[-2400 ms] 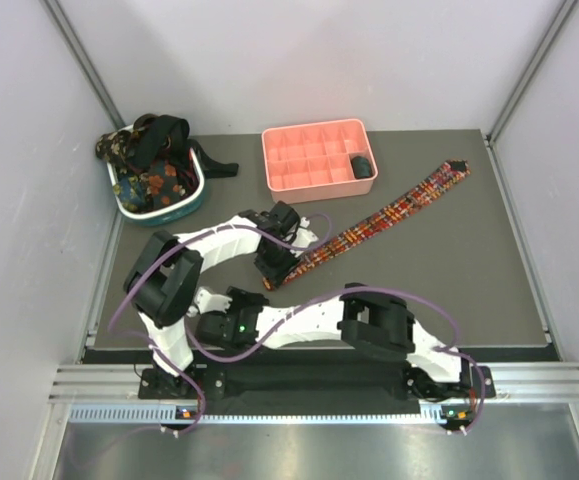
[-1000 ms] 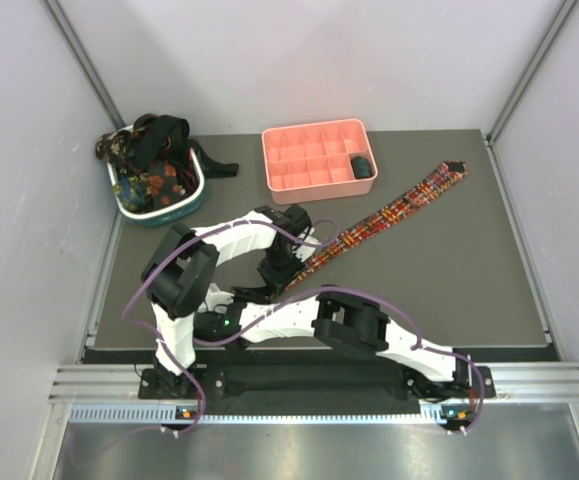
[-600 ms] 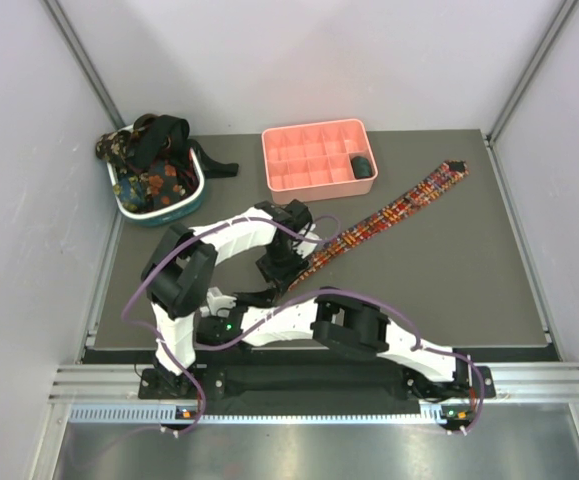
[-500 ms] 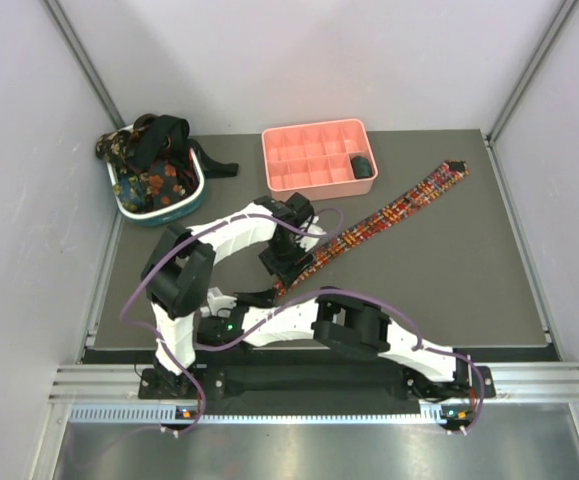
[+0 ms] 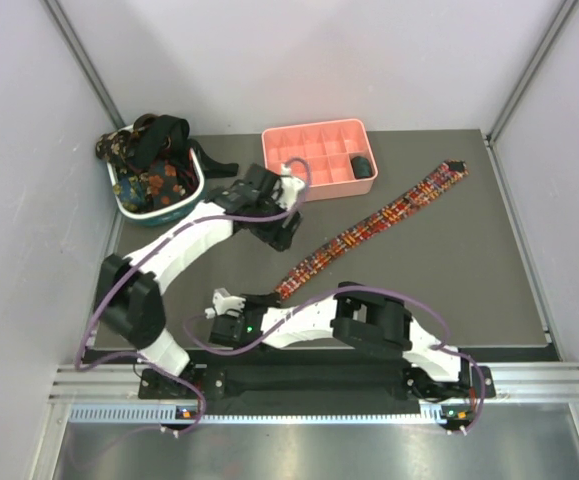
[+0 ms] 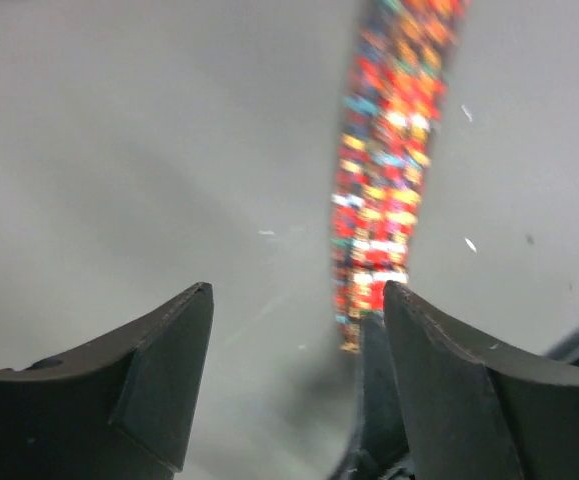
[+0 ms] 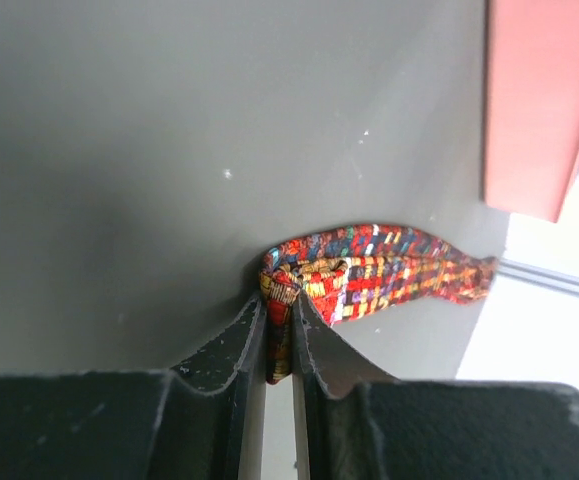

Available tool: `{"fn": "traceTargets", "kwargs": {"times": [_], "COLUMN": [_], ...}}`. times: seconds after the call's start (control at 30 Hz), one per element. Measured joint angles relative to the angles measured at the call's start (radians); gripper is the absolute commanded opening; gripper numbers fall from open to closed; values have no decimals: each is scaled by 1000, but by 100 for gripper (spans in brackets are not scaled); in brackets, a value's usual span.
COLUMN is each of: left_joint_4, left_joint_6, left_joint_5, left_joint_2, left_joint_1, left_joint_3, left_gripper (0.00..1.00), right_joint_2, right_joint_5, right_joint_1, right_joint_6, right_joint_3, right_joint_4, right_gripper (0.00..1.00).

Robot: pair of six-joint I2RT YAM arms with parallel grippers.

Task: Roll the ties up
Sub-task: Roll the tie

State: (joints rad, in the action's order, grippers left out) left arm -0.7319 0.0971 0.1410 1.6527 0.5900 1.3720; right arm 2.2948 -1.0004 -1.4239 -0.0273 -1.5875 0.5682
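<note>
The plaid tie (image 5: 389, 212) lies flat and diagonal on the grey mat, from near the middle front to the far right. My right gripper (image 5: 271, 298) is shut on its near end; in the right wrist view the gripper (image 7: 279, 305) pinches a folded-over bit of the tie (image 7: 389, 270). My left gripper (image 5: 277, 226) is open and empty, up and left of the tie. In the left wrist view it (image 6: 297, 300) hovers above the mat with the tie (image 6: 394, 170) ahead to the right. More ties (image 5: 149, 160), floral and black, are piled in the basket.
The teal-and-white basket (image 5: 169, 213) stands at the far left. The pink compartment tray (image 5: 299, 160) sits at the back centre, with a dark rolled item (image 5: 362, 167) in one compartment; its edge shows in the right wrist view (image 7: 549, 100). Walls close in left and right.
My left gripper has let go of the tie's near end and moved up and toward the back, open. My right gripper now pinches that end.
</note>
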Motion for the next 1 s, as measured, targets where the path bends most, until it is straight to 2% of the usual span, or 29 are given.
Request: {"fn": "traceTargets", "kwargs": {"times": [0.07, 0.13, 0.27, 0.53, 0.77, 1.0], "left_joint_4": [58, 115, 205, 354, 410, 508], "left_joint_6": [-26, -61, -150, -309, -436, -477], "left_joint_5": [-10, -32, -87, -169, -294, -308], "left_joint_2": [-72, -148, -265, -386, -447, -533], "left_joint_1": [-44, -91, -165, -284, -298, -302], "left_joint_3": [-46, -103, -200, -365, -471, -577], "left_gripper": [82, 99, 99, 99, 99, 99], "right_joint_2": [-41, -79, -142, -267, -385, -508], "right_joint_5": [29, 60, 119, 294, 434, 626], "right_joint_1": [-1, -2, -2, 9, 47, 132], "right_joint_6": [-19, -41, -85, -98, -82, -49], "right_joint_3": [59, 111, 204, 351, 477, 589], "right_joint_4": [-60, -117, -236, -394, -488, -579], "right_gripper": [9, 10, 10, 9, 9, 9]}}
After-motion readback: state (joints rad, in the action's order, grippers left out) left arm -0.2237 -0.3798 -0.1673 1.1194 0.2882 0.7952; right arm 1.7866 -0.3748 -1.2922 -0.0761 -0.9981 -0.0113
